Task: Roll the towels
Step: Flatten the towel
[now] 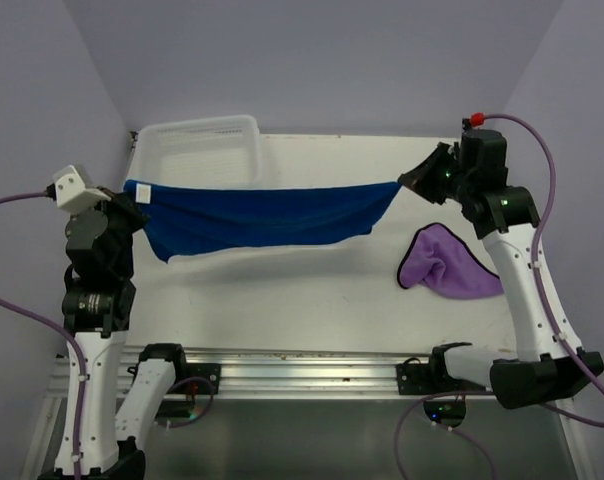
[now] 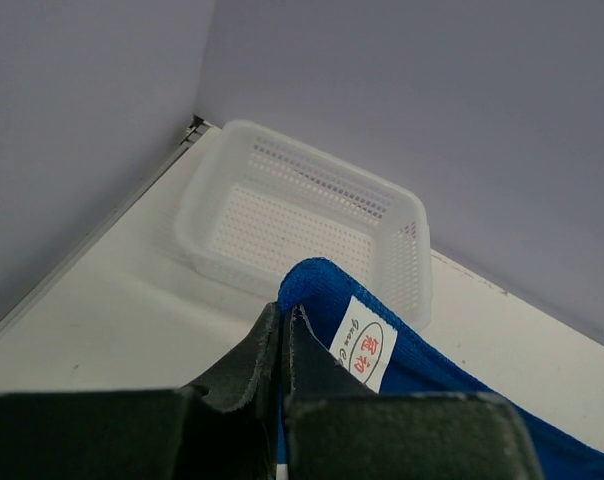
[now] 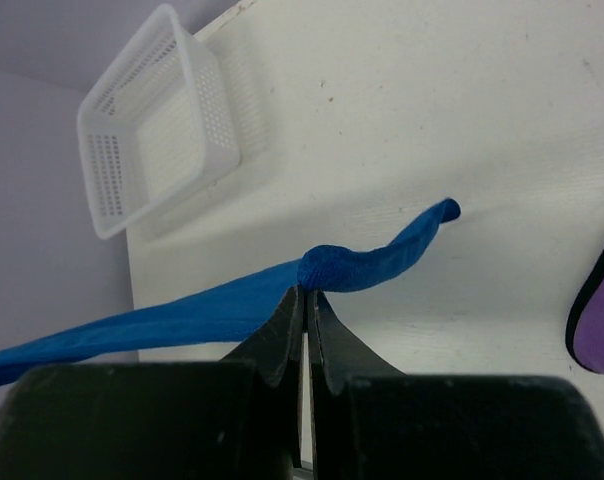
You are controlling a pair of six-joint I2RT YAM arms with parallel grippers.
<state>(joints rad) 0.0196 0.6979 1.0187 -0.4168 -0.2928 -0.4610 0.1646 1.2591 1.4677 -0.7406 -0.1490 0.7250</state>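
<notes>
The blue towel (image 1: 262, 215) hangs stretched in the air above the table (image 1: 312, 300), spanning from the left gripper (image 1: 132, 195) to the right gripper (image 1: 407, 183), with its lower edge sagging in folds between them. Each gripper pinches one end of it.

In the left wrist view, the left gripper (image 2: 285, 320) has its fingers pressed together on the towel's corner. The blue towel (image 2: 442, 370) runs off to the right, and a white label (image 2: 367, 342) with red print sits just beside the fingertips.

In the right wrist view, the right gripper (image 3: 307, 295) has its jaws clamped on a bunched fold of the blue towel (image 3: 362, 265). A short tail pokes out to the right past the fingers, and the long stretch leads away to the left.

The white mesh basket (image 1: 204, 150) stands in the far left corner of the table, just behind the towel's left end.

The purple towel (image 1: 447, 262), edged in dark trim, lies crumpled on the table near the right arm. It is below the right gripper in the top view and apart from it.
</notes>
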